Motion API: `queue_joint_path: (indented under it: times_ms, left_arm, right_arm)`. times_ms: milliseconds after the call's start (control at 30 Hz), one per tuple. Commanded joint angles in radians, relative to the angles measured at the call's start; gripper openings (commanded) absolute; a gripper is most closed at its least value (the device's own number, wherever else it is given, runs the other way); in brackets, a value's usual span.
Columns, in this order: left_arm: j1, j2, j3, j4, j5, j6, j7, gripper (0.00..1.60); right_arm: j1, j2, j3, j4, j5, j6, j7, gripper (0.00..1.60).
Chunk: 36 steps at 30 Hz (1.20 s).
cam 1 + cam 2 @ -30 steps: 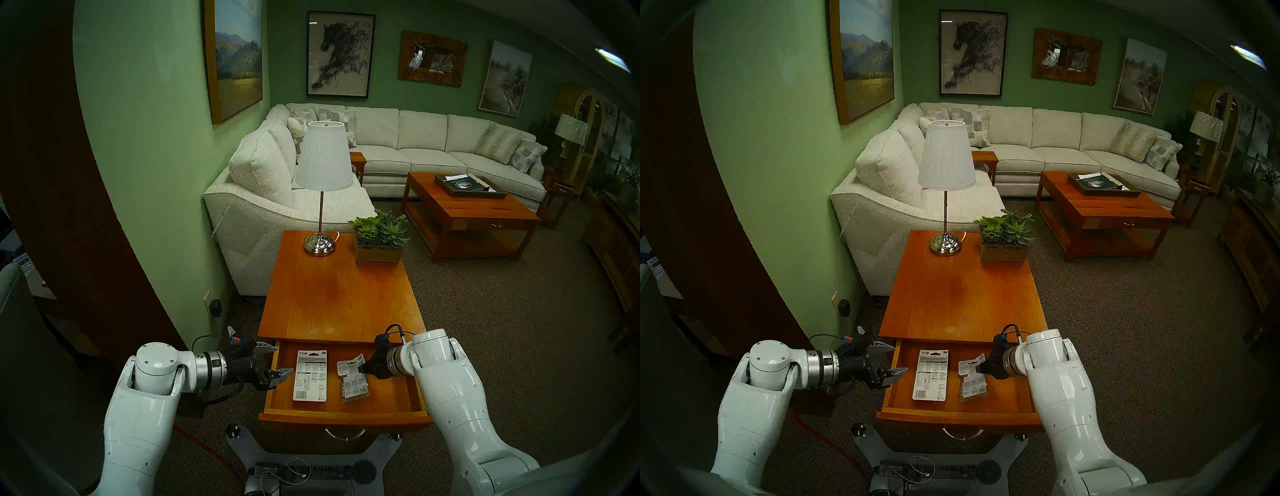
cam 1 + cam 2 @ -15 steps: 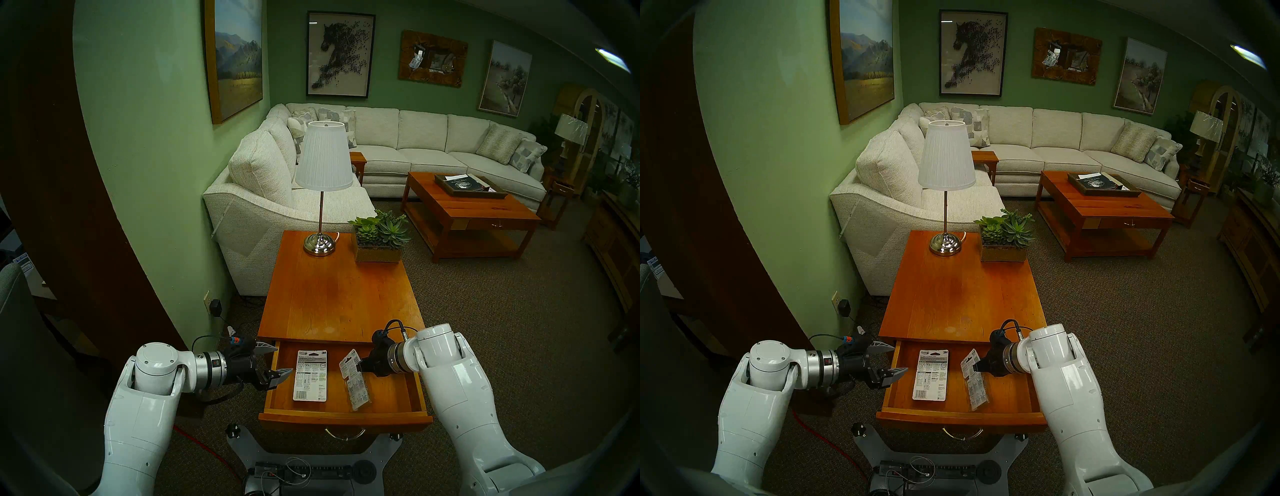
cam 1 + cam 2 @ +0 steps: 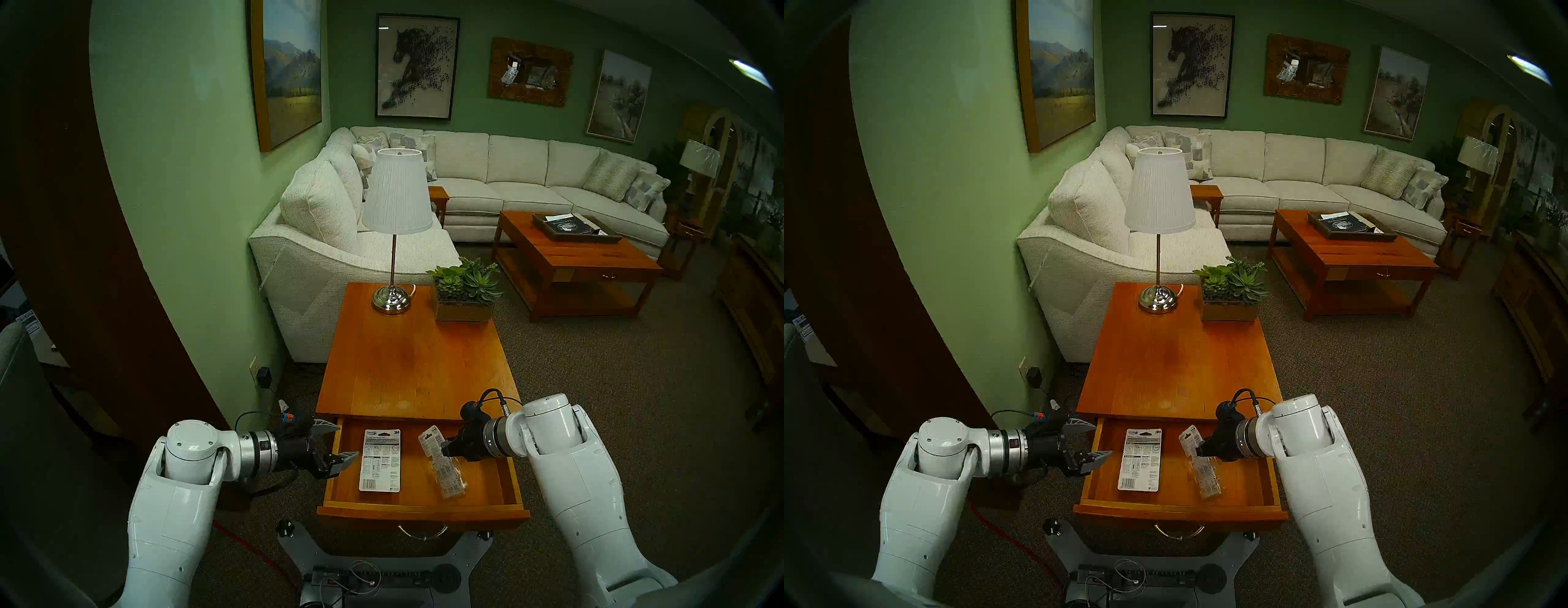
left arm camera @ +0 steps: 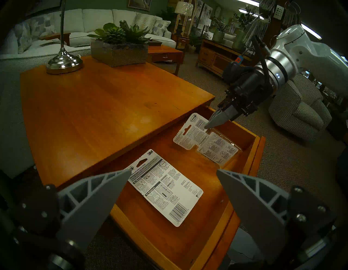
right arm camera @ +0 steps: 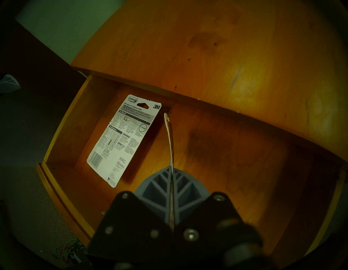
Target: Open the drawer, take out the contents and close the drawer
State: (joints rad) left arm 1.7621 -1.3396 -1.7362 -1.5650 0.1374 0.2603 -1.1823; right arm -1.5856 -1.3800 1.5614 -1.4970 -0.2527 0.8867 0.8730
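Two tools: right tool (image 3: 441,446) grips the blister pack (image 3: 445,467) above the drawer (image 3: 424,507); left tool (image 3: 335,441) stands open beside the white card (image 3: 379,460).

A flat white printed card (image 4: 165,188) is seen lying in the open drawer (image 4: 250,169), lower centre of the left wrist view. "3M" is printed in black at its top corner. Two black heading bars can be read on it, "To Mount:" and "To Remove:", along with small boxed words "CAUTION" and "NOTE". A barcode is printed at its bottom edge; the digits beneath it are too small to be read. In the right wrist view the same "3M" mark is shown at centre left. Print and a barcode on the smaller blister pack (image 4: 205,143) cannot be read.
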Motion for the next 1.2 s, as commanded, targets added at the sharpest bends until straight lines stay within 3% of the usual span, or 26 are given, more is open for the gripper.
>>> queue_joint_path:
  times_ms: [0,300,667,1000,1167]
  left_arm:
    - [-0.018,0.001,-0.003,-0.023,-0.006,-0.001,-0.004,1.6]
    - [-0.019,-0.001,-0.005,-0.022,-0.004,-0.002,-0.006,1.6]
    - [-0.019,-0.003,-0.007,-0.02,0.0,-0.004,-0.007,1.6]
    - [-0.019,-0.006,-0.009,-0.021,0.003,-0.005,-0.008,1.6]
    - [-0.02,-0.007,-0.009,-0.021,0.004,-0.005,-0.009,1.6]
  right_arm:
    - [0.016,0.032,0.019,-0.112,0.012,0.014,0.032,0.0]
    - [0.049,0.064,0.037,-0.218,0.009,0.069,0.049,0.0]
    - [0.153,0.081,0.043,-0.258,0.03,0.073,0.016,0.0]
    - [0.257,0.062,0.014,-0.187,0.042,0.073,-0.001,0.0]
    - [0.268,0.039,0.023,-0.145,0.059,0.073,-0.007,0.0]
